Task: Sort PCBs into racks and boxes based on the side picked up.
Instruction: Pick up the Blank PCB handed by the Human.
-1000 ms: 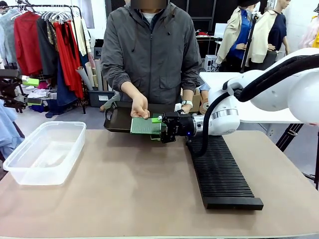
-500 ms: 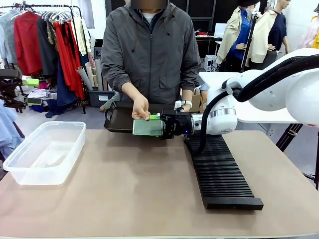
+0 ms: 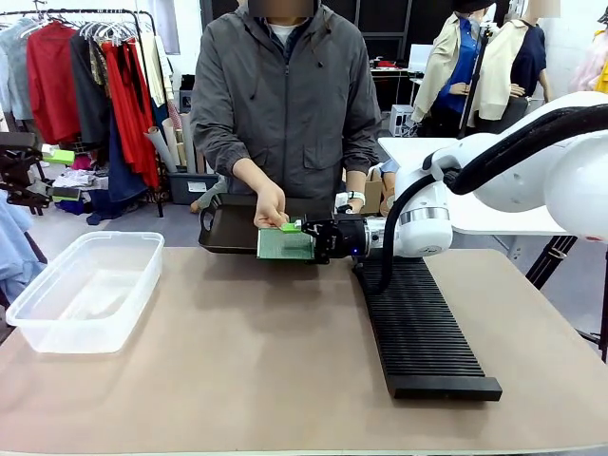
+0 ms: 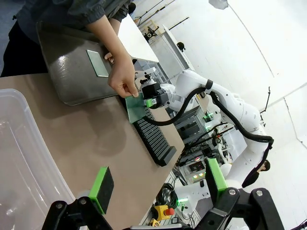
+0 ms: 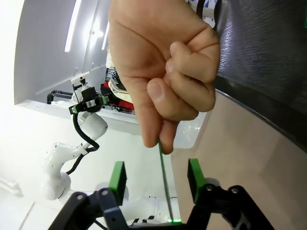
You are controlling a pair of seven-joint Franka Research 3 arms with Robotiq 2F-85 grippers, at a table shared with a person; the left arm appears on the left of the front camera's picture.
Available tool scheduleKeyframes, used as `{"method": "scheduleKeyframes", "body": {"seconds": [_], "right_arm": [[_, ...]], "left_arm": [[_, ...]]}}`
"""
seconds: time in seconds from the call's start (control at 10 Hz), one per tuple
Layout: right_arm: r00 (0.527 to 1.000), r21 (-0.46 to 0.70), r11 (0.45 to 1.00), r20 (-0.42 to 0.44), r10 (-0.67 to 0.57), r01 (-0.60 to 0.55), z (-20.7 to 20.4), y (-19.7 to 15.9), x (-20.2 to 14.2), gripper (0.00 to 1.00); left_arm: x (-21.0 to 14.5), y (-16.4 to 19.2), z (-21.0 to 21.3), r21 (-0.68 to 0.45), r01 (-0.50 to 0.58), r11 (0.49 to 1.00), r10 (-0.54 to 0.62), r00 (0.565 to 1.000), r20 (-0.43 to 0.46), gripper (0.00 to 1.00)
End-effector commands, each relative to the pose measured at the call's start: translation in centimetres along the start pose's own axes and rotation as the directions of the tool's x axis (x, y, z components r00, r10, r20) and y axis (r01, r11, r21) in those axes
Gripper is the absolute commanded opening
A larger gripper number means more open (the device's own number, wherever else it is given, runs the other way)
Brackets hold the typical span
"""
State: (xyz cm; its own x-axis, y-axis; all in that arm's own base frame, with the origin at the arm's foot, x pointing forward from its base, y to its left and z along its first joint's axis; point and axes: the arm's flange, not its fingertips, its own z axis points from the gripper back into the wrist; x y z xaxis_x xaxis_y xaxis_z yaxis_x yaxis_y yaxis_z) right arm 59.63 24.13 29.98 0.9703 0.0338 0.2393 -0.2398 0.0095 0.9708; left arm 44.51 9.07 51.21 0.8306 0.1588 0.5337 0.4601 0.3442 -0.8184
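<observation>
At the table's far edge: a PCB (image 3: 285, 245) held out between green gripper pads.
The brown table (image 3: 237, 361) keeps open room in its middle, between the clear tub (image 3: 57, 328) at the left and the long black rack (image 3: 423, 332) at the right. A dark tray (image 3: 223, 233) overhangs the far edge, with a second PCB (image 4: 97, 63) lying flat in it. A person's hand (image 3: 269, 204) pinches the upright PCB's top. The right gripper (image 5: 156, 179) has a pad on either side of the board, apart and not touching it. The left gripper (image 4: 158, 184) hangs spread wide near the tub.

Right hand (image 3: 296, 241) has narrowed around the PCB (image 3: 281, 246)
</observation>
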Motion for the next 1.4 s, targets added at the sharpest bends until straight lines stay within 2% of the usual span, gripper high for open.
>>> {"method": "scheduleKeyframes", "body": {"seconds": [0.0, 0.3, 0.4, 0.9, 1.1, 1.2, 1.3], "right_arm": [[0.999, -0.006, 1.0, 0.051, -0.011, 0.011, -0.4, 0.1, -0.1, 0.39], [0.997, -0.013, 1.0, 0.072, -0.028, 0.028, 0.5, 0.0, 0.0, 0.05], [0.996, -0.015, 0.999, 0.08, -0.037, 0.038, 0.8, -0.1, 0.0, 0.0], [0.995, -0.014, 0.999, 0.086, -0.048, 0.049, 1.4, 0.0, 0.2, 0.0], [0.995, -0.024, 0.995, 0.034, -0.099, 0.099, 1.0, 0.1, 0.4, 0.0], [0.998, -0.017, 0.999, 0.051, -0.031, 0.032, 1.5, -0.6, 0.3, 0.0], [0.998, -0.017, 0.999, 0.051, -0.031, 0.032, 1.5, -0.6, 0.3, 0.0]], "left_arm": [[0.0, -0.4, 0.1, 0.01, -0.01, 1.0, 0.011, 1.0, -0.007, 1.0], [0.0, -0.4, 0.1, 0.01, -0.01, 1.0, 0.011, 1.0, -0.007, 1.0], [0.0, -0.4, 0.1, 0.01, -0.01, 1.0, 0.011, 1.0, -0.007, 1.0], [0.0, -0.4, 0.1, 0.01, -0.01, 1.0, 0.011, 1.0, -0.007, 1.0], [0.0, -0.4, 0.1, 0.01, -0.01, 1.0, 0.011, 1.0, -0.007, 1.0], [0.0, -0.4, 0.1, 0.01, -0.01, 1.0, 0.011, 1.0, -0.007, 1.0], [0.0, -0.4, 0.1, 0.01, -0.01, 1.0, 0.011, 1.0, -0.007, 1.0]]}}
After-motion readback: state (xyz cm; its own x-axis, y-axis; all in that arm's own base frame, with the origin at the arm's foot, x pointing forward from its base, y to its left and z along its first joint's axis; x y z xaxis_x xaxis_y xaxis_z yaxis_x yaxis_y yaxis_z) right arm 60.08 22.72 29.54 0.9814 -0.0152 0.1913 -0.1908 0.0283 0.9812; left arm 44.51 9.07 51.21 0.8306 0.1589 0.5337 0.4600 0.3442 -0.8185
